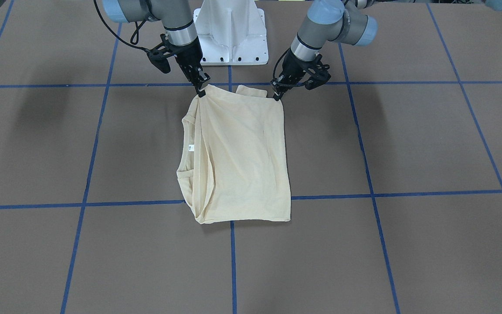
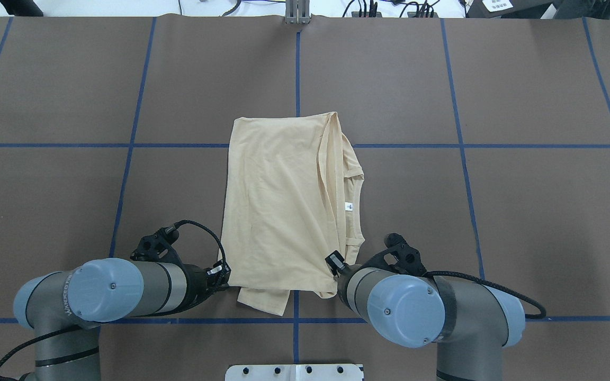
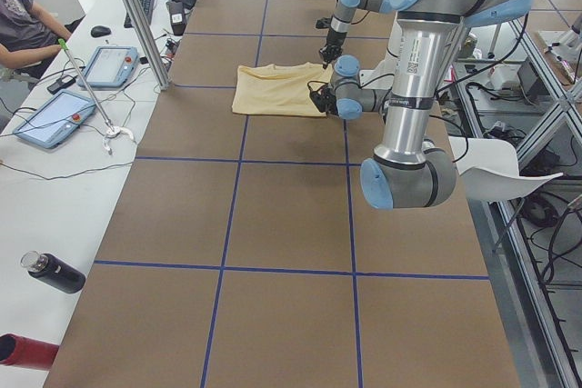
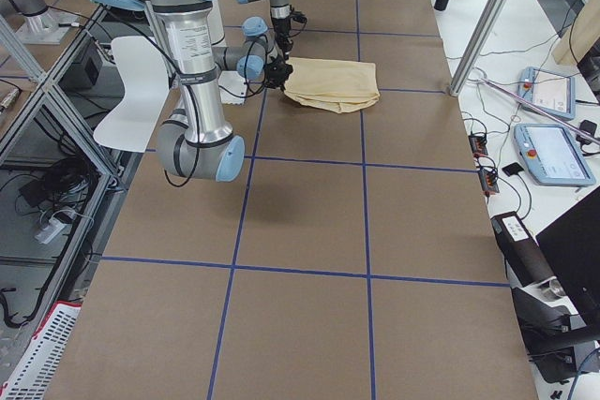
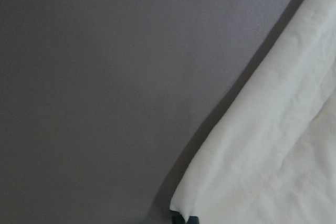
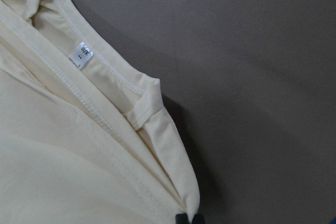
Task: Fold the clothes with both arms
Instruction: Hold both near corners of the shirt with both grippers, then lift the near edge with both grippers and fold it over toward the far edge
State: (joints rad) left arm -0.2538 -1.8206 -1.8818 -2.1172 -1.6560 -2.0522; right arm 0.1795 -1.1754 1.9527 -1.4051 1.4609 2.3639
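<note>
The pale cream-yellow T-shirt [image 1: 242, 157] lies folded into a rough rectangle in the middle of the table; it also shows in the overhead view [image 2: 278, 211]. Its print is hidden. The white neck label [image 6: 80, 54] shows at the collar [image 2: 348, 206]. My right gripper [image 1: 201, 89] is shut on the shirt's near corner on the collar side and lifts it to a small peak [image 2: 333, 269]. My left gripper [image 1: 277, 94] is shut on the other near corner [image 2: 225, 280]. A flap of cloth [image 2: 262, 302] sticks out between them. Both wrist views show cloth right at the fingertips.
The white pedestal base [image 1: 231, 37] stands just behind the grippers. The brown table cover [image 2: 442, 211] is marked with blue tape lines [image 1: 137, 203]. A side bench holds tablets [image 3: 55, 120] and a bottle [image 3: 53, 272], with a seated person [image 3: 20, 20] beside it.
</note>
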